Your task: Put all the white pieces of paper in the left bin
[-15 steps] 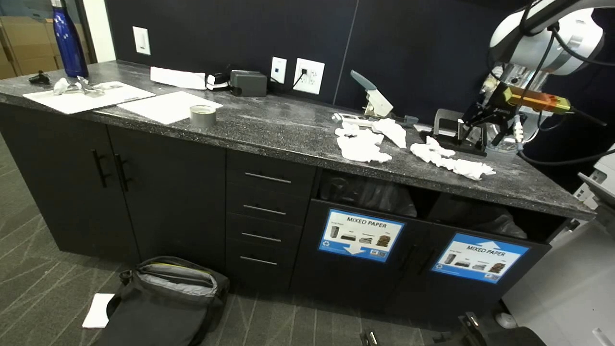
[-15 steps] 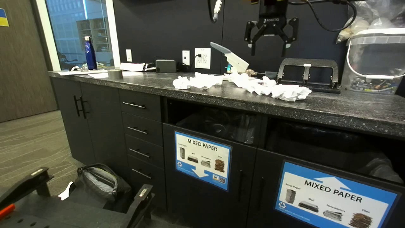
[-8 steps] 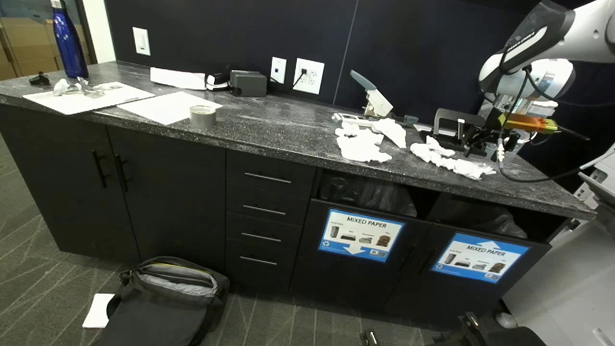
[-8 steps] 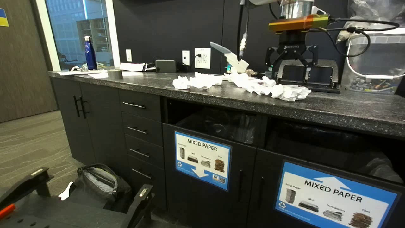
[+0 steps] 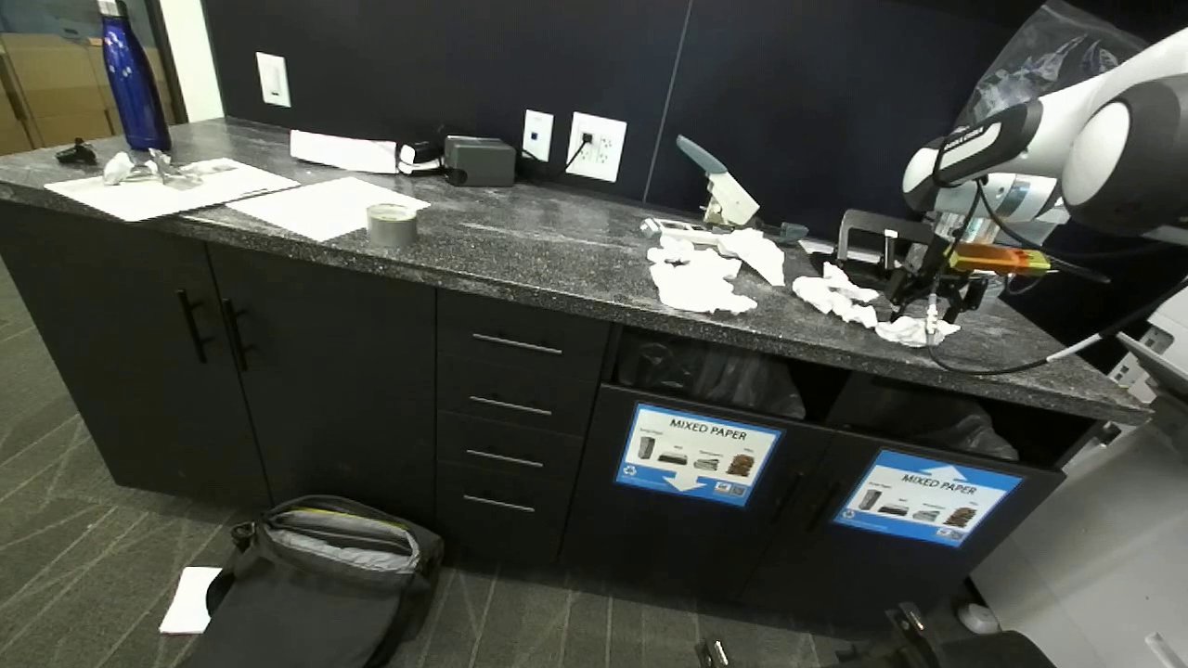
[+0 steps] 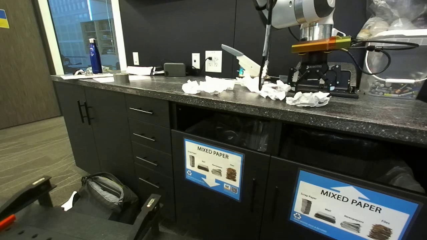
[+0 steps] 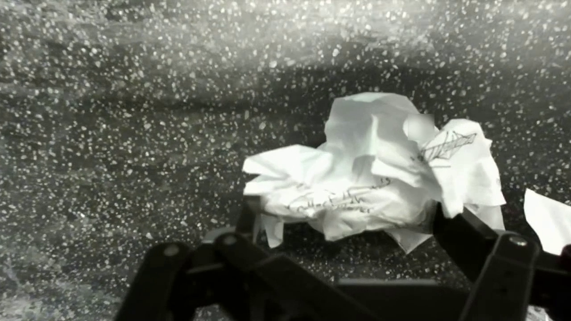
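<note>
End effector (image 7: 345,211), jaws apart, is standing at a handwritten paper scrap (image 7: 374,174); closing low is likely gripping best.

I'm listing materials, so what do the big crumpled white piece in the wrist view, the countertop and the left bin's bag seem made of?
Crumpled white piece: paper, matte, showing sharp creases and pen marks.
Countertop: stone or stone-look laminate, soft sheen, pale flecks; can't tell which.
Bin bag: likely thin plastic film, translucent, shiny, with glinting wrinkles.
</note>
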`<state>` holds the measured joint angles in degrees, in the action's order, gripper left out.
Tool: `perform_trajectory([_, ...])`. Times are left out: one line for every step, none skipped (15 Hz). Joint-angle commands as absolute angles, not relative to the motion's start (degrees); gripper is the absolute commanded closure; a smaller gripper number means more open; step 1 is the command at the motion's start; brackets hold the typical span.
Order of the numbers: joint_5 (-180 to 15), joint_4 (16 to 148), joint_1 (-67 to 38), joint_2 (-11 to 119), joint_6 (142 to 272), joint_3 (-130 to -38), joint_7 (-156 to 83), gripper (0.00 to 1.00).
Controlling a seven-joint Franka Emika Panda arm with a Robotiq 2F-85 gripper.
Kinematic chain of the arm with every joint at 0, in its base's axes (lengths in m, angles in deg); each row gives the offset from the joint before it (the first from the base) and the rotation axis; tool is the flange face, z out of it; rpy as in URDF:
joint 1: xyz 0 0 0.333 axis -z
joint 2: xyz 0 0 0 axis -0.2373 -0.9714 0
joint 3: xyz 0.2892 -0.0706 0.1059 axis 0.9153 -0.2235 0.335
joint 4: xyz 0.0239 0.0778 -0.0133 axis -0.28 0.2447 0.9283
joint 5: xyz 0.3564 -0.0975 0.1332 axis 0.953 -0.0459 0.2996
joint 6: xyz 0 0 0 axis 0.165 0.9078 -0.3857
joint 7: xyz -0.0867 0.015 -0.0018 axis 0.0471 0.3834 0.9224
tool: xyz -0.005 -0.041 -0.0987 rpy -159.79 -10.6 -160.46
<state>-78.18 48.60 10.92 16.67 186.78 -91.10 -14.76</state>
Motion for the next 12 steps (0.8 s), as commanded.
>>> perform_trajectory([-79.1, 38.6, 12.1, 11.6, 184.1, -90.1, -16.1, 0.0])
perform_trajectory([-78.5, 37.2, 12.1, 11.3, 186.0, -89.8, -16.9, 0.0])
perform_trajectory([-78.6, 35.9, 12.1, 10.7, 186.8, -89.7, -17.4, 0.0])
perform_trajectory([-77.6, 35.7, 11.3, 11.0, 188.5, -90.5, -18.0, 0.0])
perform_trajectory([-77.8, 35.2, 10.9, 11.2, 189.1, -90.8, -19.1, 0.0])
perform_trajectory([-77.8, 34.9, 10.5, 11.5, 189.6, -90.9, -20.7, 0.0])
perform_trajectory([-77.8, 34.7, 10.3, 11.7, 190.1, -91.0, -22.1, 0.0])
perform_trajectory([-77.9, 34.5, 10.0, 11.9, 189.7, -91.3, -24.2, 0.0])
perform_trajectory([-78.1, 33.8, 9.9, 11.7, 189.2, -91.4, -25.2, 0.0])
perform_trajectory([-78.2, 34.1, 9.5, 12.1, 188.3, -91.6, -26.9, 0.0])
perform_trajectory([-78.4, 34.0, 9.5, 12.1, 187.4, -91.5, -27.2, 0.0])
perform_trajectory([-78.6, 33.8, 9.4, 12.0, 186.6, -91.8, -28.1, 0.0])
